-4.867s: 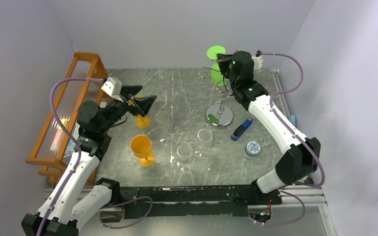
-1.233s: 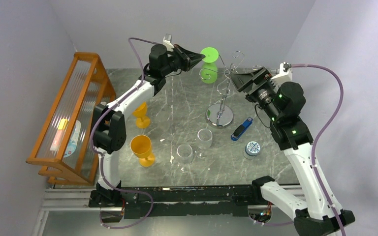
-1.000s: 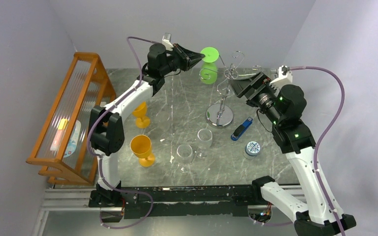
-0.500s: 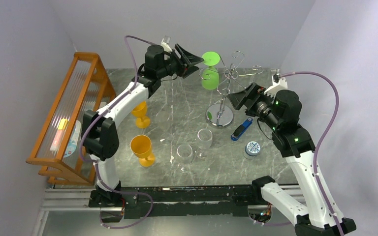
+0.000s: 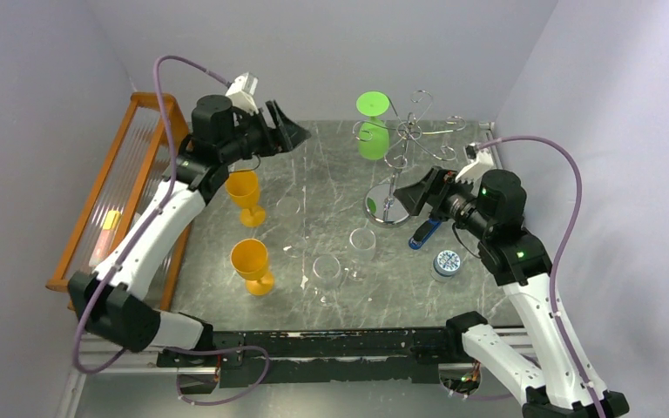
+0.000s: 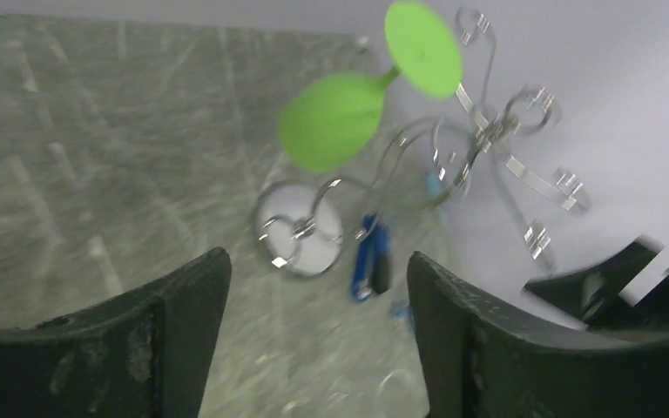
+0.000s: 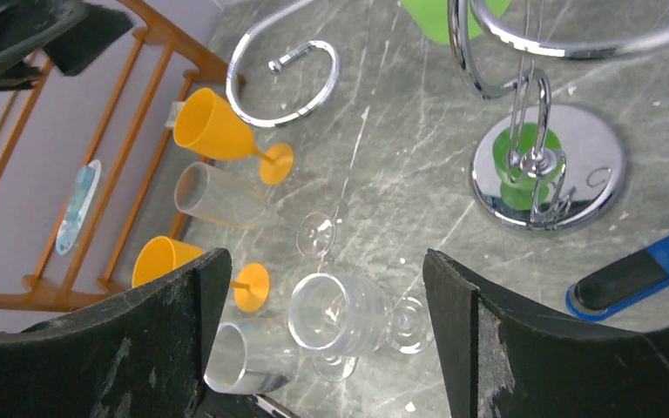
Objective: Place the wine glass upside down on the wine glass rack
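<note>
My left gripper (image 6: 318, 259): fingers spread, empty, well apart from the rack (image 5: 387, 209). My right gripper (image 7: 327, 257): fingers spread, empty, in front of the rack, well above its base. Green wine glass (image 5: 372, 139) hangs upside down from a curled rack arm.

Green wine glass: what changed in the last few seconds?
The left gripper let go of the green plastic wine glass and pulled back leftward, open. The glass hangs upside down on the chrome wire rack. The open right gripper backed away from the rack. Orange goblets and clear glasses stayed put.
</note>
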`<action>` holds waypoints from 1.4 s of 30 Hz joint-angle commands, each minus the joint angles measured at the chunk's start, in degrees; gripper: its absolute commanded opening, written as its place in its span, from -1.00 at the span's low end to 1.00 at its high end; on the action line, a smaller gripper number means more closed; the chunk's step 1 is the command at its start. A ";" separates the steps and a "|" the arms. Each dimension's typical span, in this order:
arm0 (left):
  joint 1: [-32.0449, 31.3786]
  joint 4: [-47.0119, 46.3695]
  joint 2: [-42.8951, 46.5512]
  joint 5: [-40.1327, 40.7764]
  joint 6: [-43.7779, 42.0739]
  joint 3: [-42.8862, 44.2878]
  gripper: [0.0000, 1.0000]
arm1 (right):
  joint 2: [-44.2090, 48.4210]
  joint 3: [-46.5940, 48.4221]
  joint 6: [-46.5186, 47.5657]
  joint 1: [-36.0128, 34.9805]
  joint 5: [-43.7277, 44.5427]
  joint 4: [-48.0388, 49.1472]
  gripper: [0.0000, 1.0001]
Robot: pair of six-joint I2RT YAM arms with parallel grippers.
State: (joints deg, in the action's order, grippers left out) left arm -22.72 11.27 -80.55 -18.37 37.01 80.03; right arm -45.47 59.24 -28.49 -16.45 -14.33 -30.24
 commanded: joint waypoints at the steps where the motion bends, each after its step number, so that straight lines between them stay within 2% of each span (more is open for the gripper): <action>1: -2.20 17.12 5.78 3.14 -21.72 -0.56 0.47 | 0.78 -2.09 0.80 0.44 -1.20 -0.45 0.70; 5: -7.13 24.37 8.74 5.21 -29.20 -0.66 0.28 | 1.47 -4.13 -0.72 0.45 -0.89 0.13 0.65; 9: -8.78 28.59 8.03 7.59 -29.24 0.47 0.01 | 1.92 -6.39 -3.10 0.45 -1.54 1.60 0.61; 14: -11.18 34.02 5.93 9.76 -30.43 0.98 -0.14 | 2.36 -8.03 -4.27 0.45 -1.22 1.86 0.59; 21: -13.14 32.81 4.64 5.68 -33.80 -4.37 -0.09 | 1.48 -8.89 -4.91 0.45 -2.11 2.51 0.56; 27: -13.77 30.90 1.59 10.31 -33.67 -5.15 -0.08 | 1.25 -9.57 -5.68 0.45 -2.56 2.96 0.55; 33: -14.37 32.63 -1.24 14.40 -34.40 -5.33 -0.18 | 1.94 -9.76 -6.42 0.45 -1.82 2.55 0.55; 36: -14.59 32.51 -0.90 15.35 -35.34 -5.67 -0.31 | 2.23 -10.06 -7.15 0.45 -1.92 2.87 0.54; 42: -14.97 31.02 1.46 13.41 -36.14 -4.98 -0.79 | 2.53 -10.29 -8.39 0.45 -1.99 3.62 0.53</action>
State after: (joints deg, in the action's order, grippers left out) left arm -37.04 43.09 -81.58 -5.28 2.22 74.91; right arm -43.83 49.98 -35.62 -16.45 -16.08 -27.35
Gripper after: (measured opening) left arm 0.184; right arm 0.771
